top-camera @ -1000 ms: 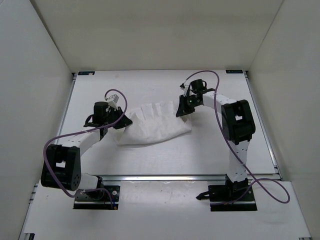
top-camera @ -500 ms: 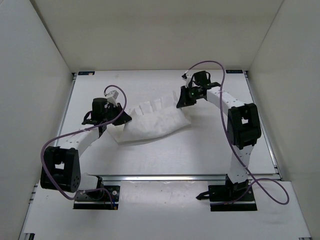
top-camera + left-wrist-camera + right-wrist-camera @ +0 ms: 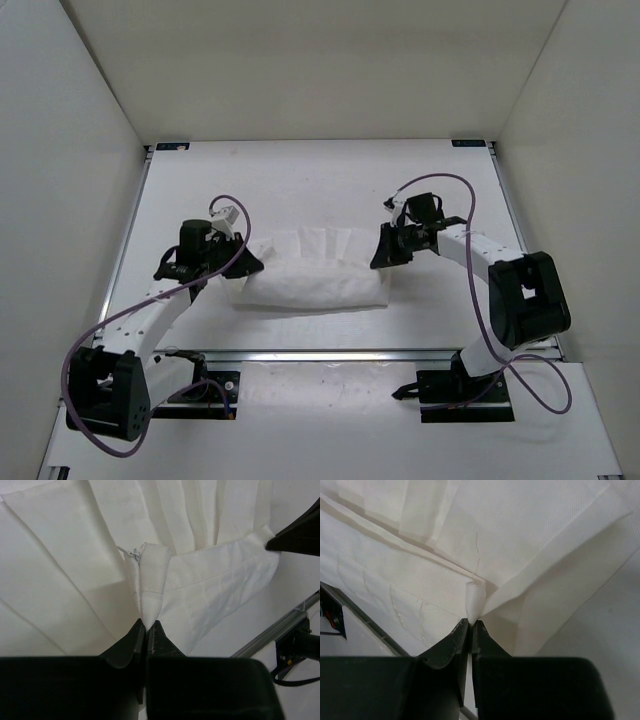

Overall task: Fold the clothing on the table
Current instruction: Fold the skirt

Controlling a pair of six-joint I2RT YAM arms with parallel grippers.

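The clothing (image 3: 315,280), a white pleated garment, lies stretched across the middle of the table (image 3: 300,180) between both arms. My left gripper (image 3: 246,262) is shut on a pinched fold of the clothing (image 3: 150,587) at its left end. My right gripper (image 3: 381,254) is shut on a small tuck of the clothing (image 3: 475,600) at its right end. In the left wrist view the pleats fan away from my fingertips (image 3: 147,625), and the other gripper's dark tip shows at the right edge. A hemmed band runs across the clothing in the right wrist view.
White walls close in the table on three sides. A metal rail (image 3: 350,354) runs along the near edge in front of the arm bases. Purple cables loop over both arms.
Both grippers have moved toward the near edge, drawing the clothing with them. The garment has gone from a spread fan shape to a lower, longer band between the two grippers.
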